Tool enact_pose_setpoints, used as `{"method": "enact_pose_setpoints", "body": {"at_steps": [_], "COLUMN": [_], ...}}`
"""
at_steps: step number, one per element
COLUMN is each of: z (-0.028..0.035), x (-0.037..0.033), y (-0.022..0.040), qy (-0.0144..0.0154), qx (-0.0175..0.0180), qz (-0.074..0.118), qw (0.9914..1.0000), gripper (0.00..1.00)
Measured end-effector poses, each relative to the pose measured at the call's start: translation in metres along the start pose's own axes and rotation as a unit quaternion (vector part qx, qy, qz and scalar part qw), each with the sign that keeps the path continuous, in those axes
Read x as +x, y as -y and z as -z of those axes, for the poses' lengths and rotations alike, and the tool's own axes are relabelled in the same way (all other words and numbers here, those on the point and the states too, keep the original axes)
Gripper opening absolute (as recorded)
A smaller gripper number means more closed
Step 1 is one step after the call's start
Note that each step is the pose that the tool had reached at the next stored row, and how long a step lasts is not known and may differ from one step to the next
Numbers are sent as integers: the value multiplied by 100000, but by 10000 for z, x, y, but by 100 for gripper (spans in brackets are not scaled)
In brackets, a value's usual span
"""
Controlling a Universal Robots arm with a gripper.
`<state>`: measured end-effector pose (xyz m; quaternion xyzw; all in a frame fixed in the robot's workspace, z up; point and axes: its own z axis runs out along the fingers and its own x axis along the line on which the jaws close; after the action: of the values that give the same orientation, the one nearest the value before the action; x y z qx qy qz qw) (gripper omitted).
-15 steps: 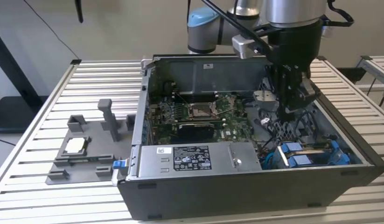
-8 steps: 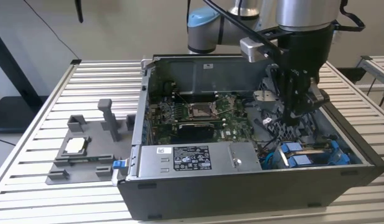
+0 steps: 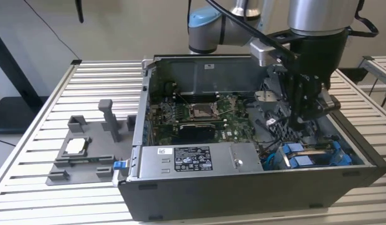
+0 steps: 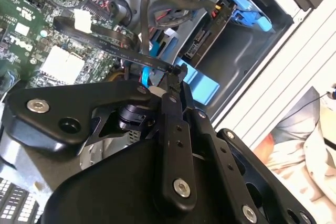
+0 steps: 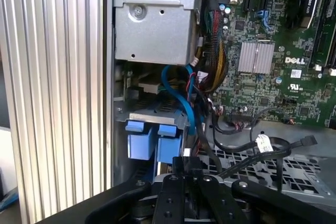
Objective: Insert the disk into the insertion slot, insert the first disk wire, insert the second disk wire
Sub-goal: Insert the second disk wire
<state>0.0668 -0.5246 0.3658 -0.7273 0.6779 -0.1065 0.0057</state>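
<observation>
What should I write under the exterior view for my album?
A robot's gripper hangs inside the open computer case, near the blue-tabbed insertion slot.

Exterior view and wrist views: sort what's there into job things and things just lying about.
For the job:
gripper, fingers shut on a black flat wire
disk in its blue carrier, sitting in the insertion slot

Lying about:
power-supply box
motherboard
grey fixture on the slatted table
</observation>
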Motion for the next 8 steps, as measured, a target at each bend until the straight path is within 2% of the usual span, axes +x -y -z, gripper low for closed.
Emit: {"method": "enact_pose_setpoints", "body": {"at_steps": [3,8], "z": [-18,-49], "x": [32,72], "y": [37,92], "qy": [469,1704], "qx": [-212,-398], "qz": [-38,-202], "qw": [99999,99984], "gripper": [16,16]}}
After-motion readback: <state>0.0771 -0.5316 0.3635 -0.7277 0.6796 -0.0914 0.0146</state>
